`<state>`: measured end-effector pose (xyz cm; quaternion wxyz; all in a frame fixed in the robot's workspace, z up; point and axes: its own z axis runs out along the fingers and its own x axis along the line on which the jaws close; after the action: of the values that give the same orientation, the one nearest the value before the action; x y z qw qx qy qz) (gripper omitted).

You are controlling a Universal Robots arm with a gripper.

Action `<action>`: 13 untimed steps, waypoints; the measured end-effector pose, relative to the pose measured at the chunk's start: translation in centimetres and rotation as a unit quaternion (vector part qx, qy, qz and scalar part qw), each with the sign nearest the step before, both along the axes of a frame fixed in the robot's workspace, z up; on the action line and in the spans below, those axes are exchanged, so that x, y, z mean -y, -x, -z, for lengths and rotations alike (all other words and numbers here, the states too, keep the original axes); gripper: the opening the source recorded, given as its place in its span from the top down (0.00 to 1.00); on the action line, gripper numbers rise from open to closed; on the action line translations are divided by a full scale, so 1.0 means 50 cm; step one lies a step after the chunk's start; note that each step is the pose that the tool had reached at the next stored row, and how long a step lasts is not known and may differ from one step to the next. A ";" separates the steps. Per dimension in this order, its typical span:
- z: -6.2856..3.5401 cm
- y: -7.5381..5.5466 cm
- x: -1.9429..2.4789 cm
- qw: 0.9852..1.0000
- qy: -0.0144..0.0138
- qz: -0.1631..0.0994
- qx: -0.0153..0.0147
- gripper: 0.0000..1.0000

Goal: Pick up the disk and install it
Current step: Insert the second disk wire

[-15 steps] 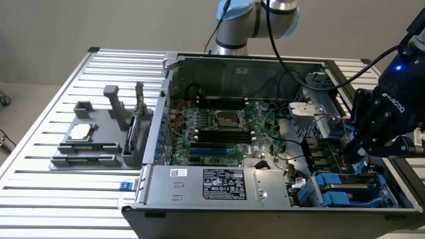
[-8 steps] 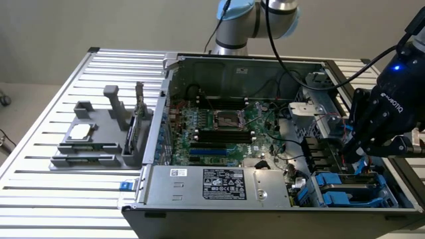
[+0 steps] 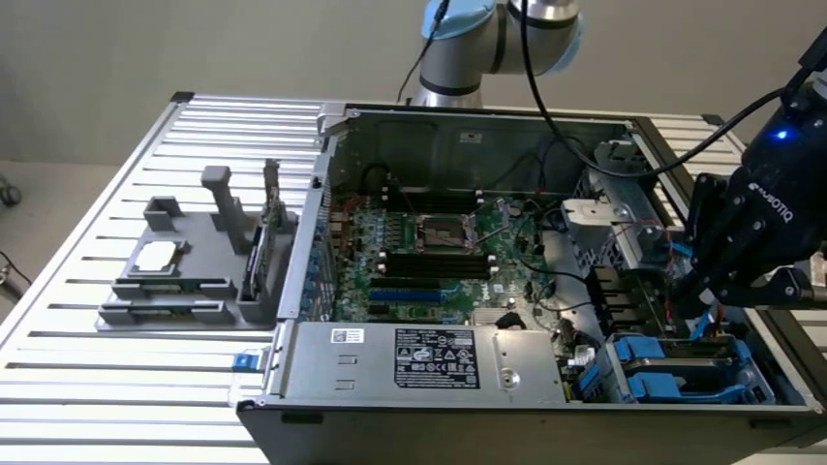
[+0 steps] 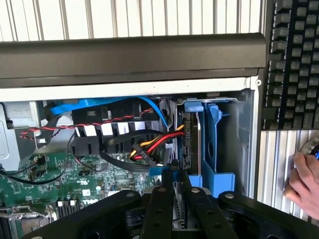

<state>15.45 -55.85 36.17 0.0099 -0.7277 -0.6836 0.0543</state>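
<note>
Gripper (image 3: 708, 308) low at the exterior view's right, inside the open computer case (image 3: 452, 126), over the blue drive bay (image 3: 679, 373) at the lower right of that frame. Fingers (image 4: 160, 206) nearly together, pinching the blue cable near the disk (image 4: 187, 142), which stands on edge in the bay beside red-yellow-black cables (image 4: 152, 145). Motherboard (image 3: 427, 252) mid-frame. A hand (image 4: 305, 181) rests outside the case, below a keyboard (image 4: 294, 59).
</note>
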 end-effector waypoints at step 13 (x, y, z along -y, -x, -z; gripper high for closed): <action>0.020 0.000 0.0112 1.000 -0.002 -0.023 0.000 0.84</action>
<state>15.46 -56.41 35.14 0.0101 -0.7121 -0.7001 0.0528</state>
